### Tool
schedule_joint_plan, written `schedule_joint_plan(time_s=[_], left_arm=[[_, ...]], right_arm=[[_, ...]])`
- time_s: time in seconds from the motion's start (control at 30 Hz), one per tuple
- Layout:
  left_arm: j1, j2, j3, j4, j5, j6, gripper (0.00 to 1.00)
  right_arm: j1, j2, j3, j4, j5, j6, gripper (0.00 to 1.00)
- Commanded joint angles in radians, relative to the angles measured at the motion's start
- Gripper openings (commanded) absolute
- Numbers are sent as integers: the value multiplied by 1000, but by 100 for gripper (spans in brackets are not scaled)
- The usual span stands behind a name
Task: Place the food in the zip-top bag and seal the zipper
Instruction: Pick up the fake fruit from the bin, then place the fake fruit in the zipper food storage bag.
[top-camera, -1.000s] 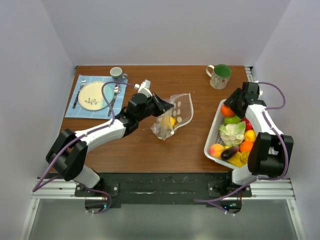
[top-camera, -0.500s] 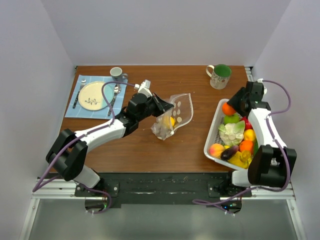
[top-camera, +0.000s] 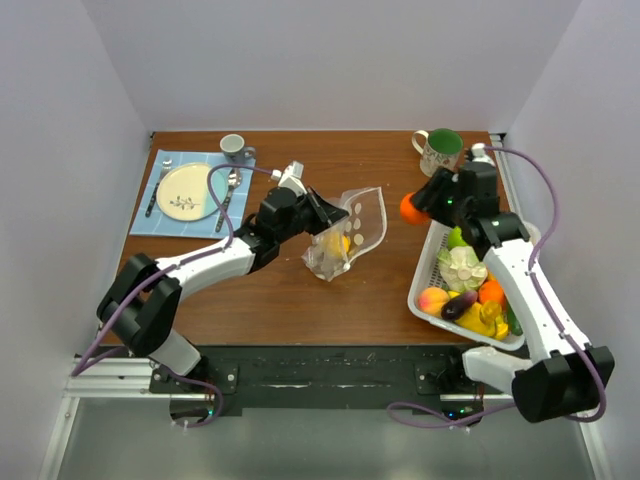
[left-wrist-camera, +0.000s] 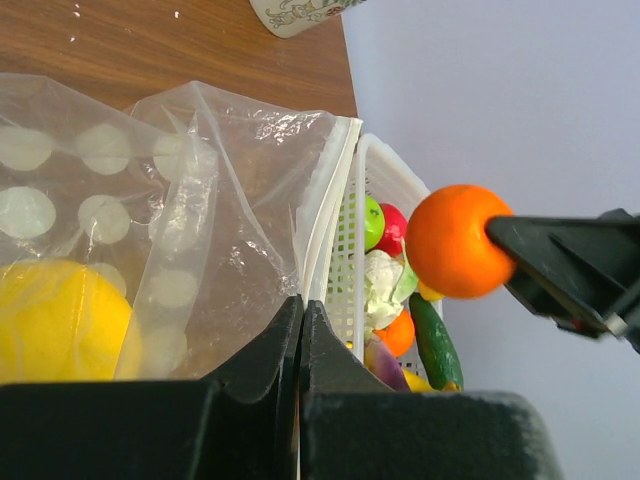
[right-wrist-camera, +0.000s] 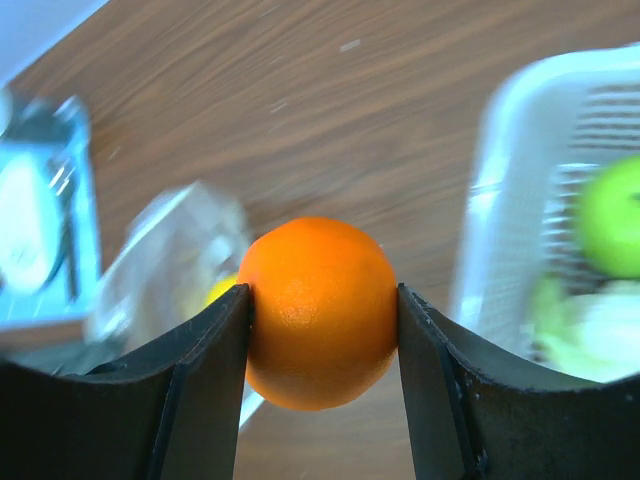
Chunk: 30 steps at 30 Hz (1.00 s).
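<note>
Top external view, working from the near edge: a white slotted plastic basket (top-camera: 421, 272) sits on the right side of the brown wooden tabletop (top-camera: 370, 290). It's piled with toy food: a peach-coloured fruit (top-camera: 434, 299), a dark purple aubergine (top-camera: 460, 305), a pale green lettuce head (top-camera: 464, 267), plus some orange, yellow and green bits.

Just off the basket's far left corner, the right claw (top-camera: 416, 204) has a round orange fruit (right-wrist-camera: 318, 310) squeezed between its two black fingers. The jaws are roughly half spread and the fruit is up off the wood. It sits between the basket and the bag, well apart from the bag.

Around mid-tabletop, the clear spotted zip-top bag (top-camera: 352, 228) is held up by the left claw (left-wrist-camera: 301, 310), which is pinched fully together on a fold of the plastic. The bag's lower end looks to rest on the wood, and a yellow fruit (left-wrist-camera: 55, 320) is inside it already.

At the far left is a blue placemat (top-camera: 170, 160) with a cream plate (top-camera: 185, 192), cutlery on both sides and a small grey cup (top-camera: 234, 146) at its far corner. At the far right is a patterned mug with a green inside (top-camera: 440, 150).
</note>
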Motion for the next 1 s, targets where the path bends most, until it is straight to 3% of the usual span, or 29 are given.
schedule_joint_plan(time_s=[0.0,0.27,0.37,0.4,0.5,0.6,0.73,0.87,0.97], left_arm=[[-8,8,47,57,8,-14,0],[-25,11,53,66,5,-22,0],[-27,9,50,66,7,-22,0],[-27,8,52,65,7,-22,0],[-27,2,47,60,2,-17,0],[-27,-3,47,60,3,-13,0],[-27,-8,44,66,5,-13,0],[-27,-8,41,82,10,-16,0],[-27,3,38,86,23,-17,0]], right_arm=[[174,-4,52,10,107,52,26],[326,217,107,89,143,95,34],[349,268,147,91,146,102,47],[350,275,151,91,147,100,61],[350,251,156,77,178,91,79],[350,204,159,31,225,77,89],[350,118,171,-97,340,54,91],[306,42,173,-248,573,25,96],[116,13,144,-329,580,-27,97]])
